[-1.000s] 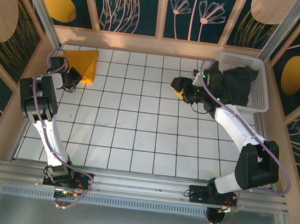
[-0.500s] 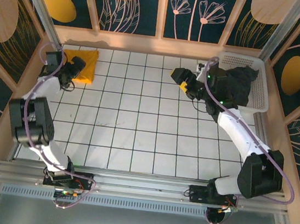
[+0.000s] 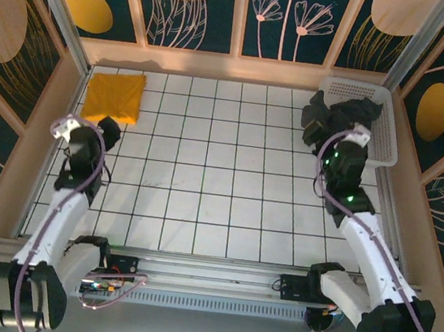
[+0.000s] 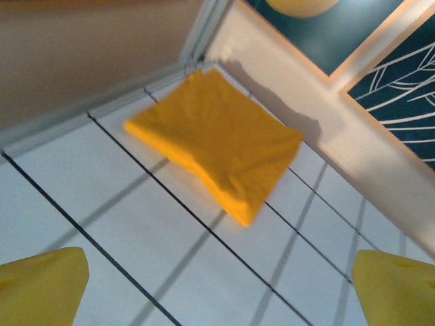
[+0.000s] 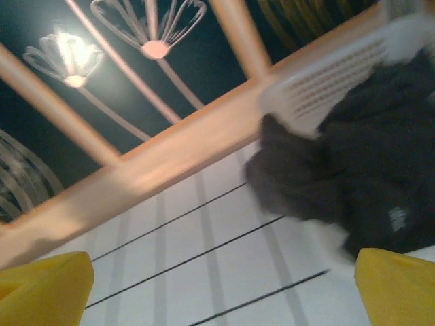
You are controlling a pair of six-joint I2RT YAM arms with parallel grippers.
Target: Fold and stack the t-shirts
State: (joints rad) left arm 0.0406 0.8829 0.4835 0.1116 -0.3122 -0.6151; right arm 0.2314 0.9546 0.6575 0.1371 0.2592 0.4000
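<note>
We see a white tiled floor (image 4: 102,224) with thin dark grid lines spreading beneath and ahead of the left claw (image 4: 224,285). Beyond the right claw (image 5: 224,285), a pale wooden skirting board (image 5: 170,159) meets dark teal wall panels (image 5: 217,75) painted with pale flowers and framed in light wood. A white plastic lattice basket (image 5: 340,68) stands up and right of that claw, against the wall.

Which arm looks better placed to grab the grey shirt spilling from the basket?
Right: the open right gripper is beside the grey shirt and basket; the left gripper is across the table.
</note>
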